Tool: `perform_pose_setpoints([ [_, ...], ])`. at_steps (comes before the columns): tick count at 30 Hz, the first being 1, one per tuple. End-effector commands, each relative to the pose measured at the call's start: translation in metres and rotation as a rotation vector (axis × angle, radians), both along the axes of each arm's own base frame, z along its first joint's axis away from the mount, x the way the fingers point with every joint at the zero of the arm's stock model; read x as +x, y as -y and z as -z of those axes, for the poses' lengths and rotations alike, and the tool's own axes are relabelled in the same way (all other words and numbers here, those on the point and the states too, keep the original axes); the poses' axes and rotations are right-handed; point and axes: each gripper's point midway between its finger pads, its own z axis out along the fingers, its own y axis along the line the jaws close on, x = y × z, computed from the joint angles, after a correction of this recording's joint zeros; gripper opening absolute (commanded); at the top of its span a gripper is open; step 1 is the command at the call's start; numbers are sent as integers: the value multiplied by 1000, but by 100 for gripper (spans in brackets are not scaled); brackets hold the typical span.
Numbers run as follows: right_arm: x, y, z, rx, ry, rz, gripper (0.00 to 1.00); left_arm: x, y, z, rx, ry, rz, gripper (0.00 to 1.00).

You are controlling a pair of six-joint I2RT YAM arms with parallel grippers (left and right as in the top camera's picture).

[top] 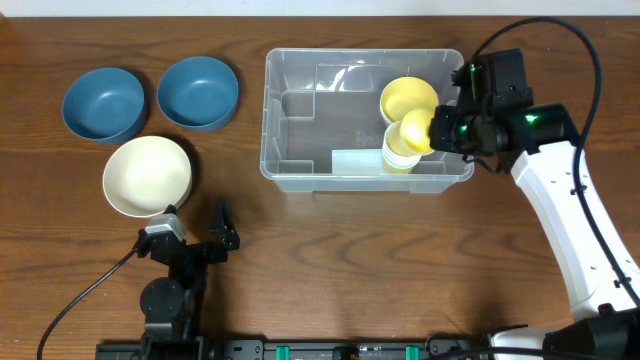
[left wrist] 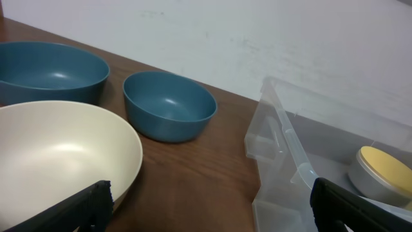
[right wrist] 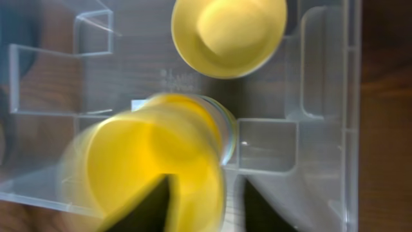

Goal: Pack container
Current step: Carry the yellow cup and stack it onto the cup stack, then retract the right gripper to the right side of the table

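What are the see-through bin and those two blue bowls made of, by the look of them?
The container looks like clear, glossy moulded plastic: the table shows through and its walls catch glare. The blue bowls look smooth and matte, evenly coloured with soft highlights; plastic or ceramic, I cannot tell.

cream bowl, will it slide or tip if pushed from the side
Probably slides rather than tips: the cream bowl sits upright, wide and low on the wooden table. Its smooth, slightly glossy wall looks slippery, so a rim pinch might slip. It looks rigid, likely hard plastic.
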Motion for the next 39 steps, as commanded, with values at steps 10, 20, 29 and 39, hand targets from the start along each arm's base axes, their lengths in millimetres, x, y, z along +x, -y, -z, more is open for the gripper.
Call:
perform_pose_setpoints([
  [10,4,-18,-18,83,54,-61,72,-1,-5,17,22,-50,-25,98],
  [20,19,63,-57,119,139,208,94,-1,-5,17,22,-50,-26,98],
  [29,9,128,-23,-10,18,389,99,-1,-5,17,22,-50,-25,98],
  [39,-12,176,5,-240,-111,581,99,-1,-5,16,29,-49,-28,98],
])
